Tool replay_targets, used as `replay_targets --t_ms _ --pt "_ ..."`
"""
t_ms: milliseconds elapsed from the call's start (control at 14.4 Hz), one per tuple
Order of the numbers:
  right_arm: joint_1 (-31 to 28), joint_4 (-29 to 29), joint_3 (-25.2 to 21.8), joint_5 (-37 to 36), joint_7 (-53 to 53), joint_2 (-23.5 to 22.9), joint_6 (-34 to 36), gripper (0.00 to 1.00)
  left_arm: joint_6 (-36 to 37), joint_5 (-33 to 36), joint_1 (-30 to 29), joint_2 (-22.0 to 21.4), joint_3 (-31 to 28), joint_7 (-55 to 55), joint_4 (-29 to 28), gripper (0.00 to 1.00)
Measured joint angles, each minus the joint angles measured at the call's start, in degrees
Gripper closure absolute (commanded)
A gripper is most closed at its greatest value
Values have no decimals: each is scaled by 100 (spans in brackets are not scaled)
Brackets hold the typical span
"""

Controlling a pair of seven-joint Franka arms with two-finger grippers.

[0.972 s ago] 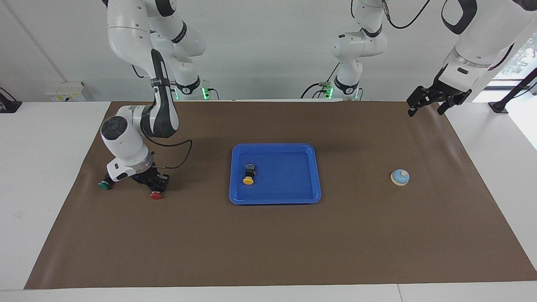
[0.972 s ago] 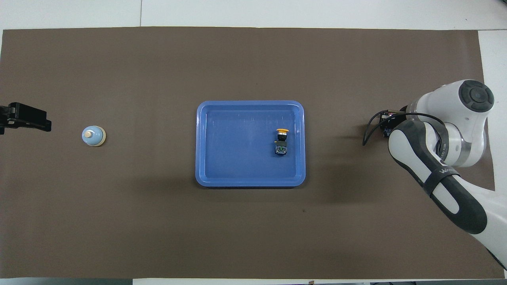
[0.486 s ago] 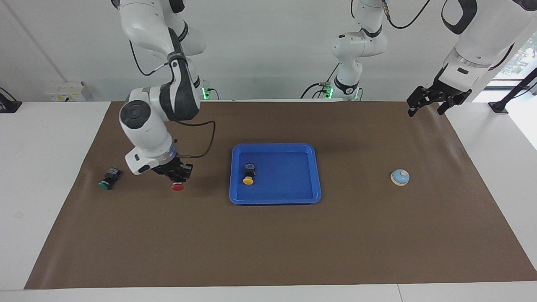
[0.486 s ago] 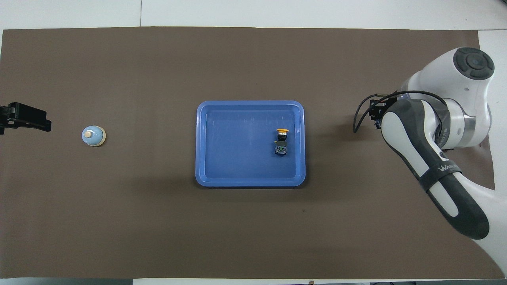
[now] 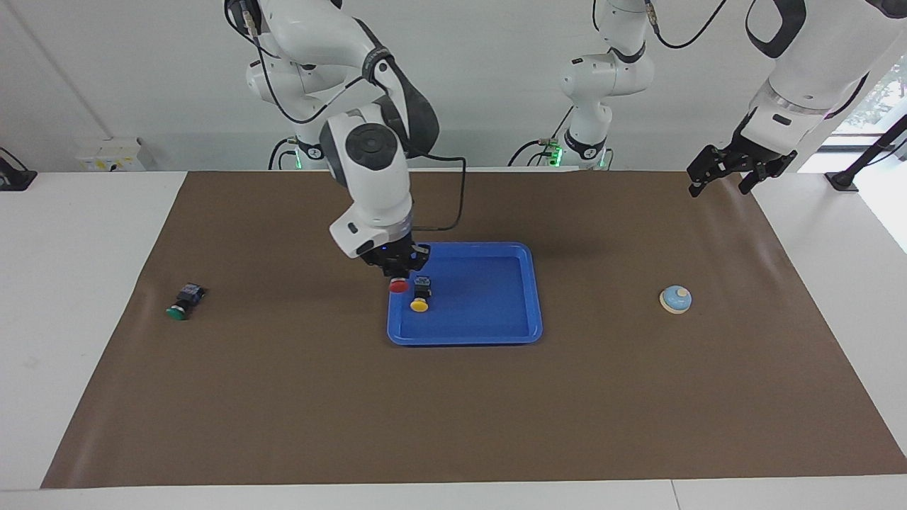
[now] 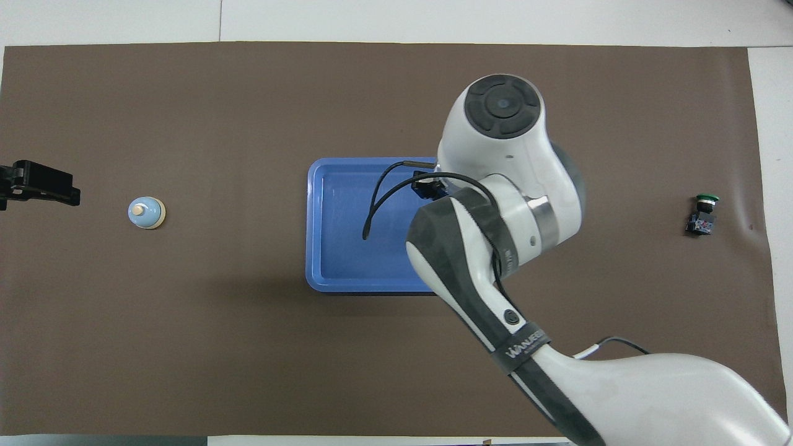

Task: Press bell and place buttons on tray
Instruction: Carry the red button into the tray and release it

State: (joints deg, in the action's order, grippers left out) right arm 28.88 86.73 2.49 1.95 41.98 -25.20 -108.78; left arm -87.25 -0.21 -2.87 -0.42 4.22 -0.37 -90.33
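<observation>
My right gripper (image 5: 398,275) is shut on the red button (image 5: 398,286), cap down, and hangs over the blue tray (image 5: 489,301) toward the right arm's end. The yellow button (image 5: 420,304) lies in the tray just beside it. On the mat toward the right arm's end of the table lies the green button (image 5: 177,310) (image 6: 703,214). The light-blue bell (image 5: 675,299) (image 6: 146,212) sits toward the left arm's end. My left gripper (image 5: 719,185) waits open above the mat's edge there. In the overhead view my right arm hides its gripper, the red and yellow buttons, and part of the tray (image 6: 347,235).
A brown mat (image 5: 453,411) covers the table, with white tabletop around it. The two arms' bases stand at the robots' edge.
My right gripper has lifted the red button off the mat beside the green one and carried it over the tray. The left arm has not moved.
</observation>
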Motion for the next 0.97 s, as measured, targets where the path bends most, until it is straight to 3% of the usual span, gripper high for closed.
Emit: replay_targets --t_ms 278,556,625,694,764,972 --pt "382 71 -5 0 322 -551 -853 100 0 0 0 0 0 0 0 0" --pt "505 675 -1 4 384 -499 -1523 100 0 0 0 0 0 0 0 0" --pt "574 848 -1 4 490 -450 -1674 82 0 0 0 0 0 0 0 0" --pt "645 995 -1 4 613 -400 -1771 22 0 0 0 0 0 0 0 0" --pt "703 1097 -2 4 717 -349 -1789 0 0 0 0 0 0 0 0 0" --pt "736 1134 -22 4 857 -234 -1673 0 0 0 0 0 0 0 0 0"
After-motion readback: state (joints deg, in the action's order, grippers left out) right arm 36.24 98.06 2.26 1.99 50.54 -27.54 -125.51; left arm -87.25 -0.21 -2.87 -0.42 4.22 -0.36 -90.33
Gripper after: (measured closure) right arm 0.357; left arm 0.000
